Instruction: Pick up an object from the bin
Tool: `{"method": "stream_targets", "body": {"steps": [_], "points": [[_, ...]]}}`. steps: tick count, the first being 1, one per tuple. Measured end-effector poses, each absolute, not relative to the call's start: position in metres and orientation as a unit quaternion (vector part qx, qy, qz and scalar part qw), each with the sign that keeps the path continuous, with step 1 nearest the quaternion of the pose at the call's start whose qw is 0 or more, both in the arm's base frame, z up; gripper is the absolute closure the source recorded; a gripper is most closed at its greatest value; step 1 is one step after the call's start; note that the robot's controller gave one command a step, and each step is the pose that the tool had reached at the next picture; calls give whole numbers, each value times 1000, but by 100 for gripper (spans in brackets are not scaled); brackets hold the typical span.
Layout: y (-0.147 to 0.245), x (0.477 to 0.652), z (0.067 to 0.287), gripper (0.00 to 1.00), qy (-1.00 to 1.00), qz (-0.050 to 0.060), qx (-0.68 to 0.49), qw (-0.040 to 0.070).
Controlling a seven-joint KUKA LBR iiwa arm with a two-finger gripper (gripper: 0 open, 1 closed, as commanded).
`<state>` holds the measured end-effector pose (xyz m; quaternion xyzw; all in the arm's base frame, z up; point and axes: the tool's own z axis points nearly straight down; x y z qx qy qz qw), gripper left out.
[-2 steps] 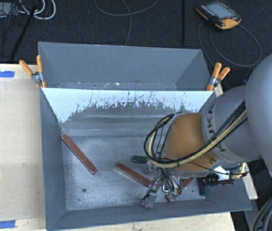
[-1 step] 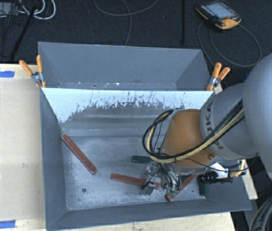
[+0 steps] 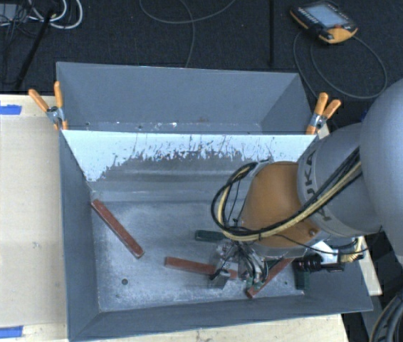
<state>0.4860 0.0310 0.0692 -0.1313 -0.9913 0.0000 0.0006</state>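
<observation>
The pincer (image 3: 231,268), its grip impossible to tell, meets a thin reddish-brown flat stick (image 3: 186,264), probably light, stiff, best pinched across its narrow width.

Grey speckled bin (image 3: 173,191), reddish-brown stick (image 3: 117,229), orange wrist cover (image 3: 273,194)

A broad, smooth grey arm (image 3: 376,169) is pictured, its rounded casing plain, with no lettering to be seen. An orange-brown cover (image 3: 276,191) is fitted over the wrist, and black and yellow cables (image 3: 224,198) are looped across it and strung along the grey casing. Beneath the cover, the gripper (image 3: 236,266) is seen as a dark cluster of metal parts and thin wires.
</observation>
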Motion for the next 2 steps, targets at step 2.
{"method": "stream_targets", "body": {"steps": [2], "points": [[31,483,94,100,-991,1,-131,6]]}}
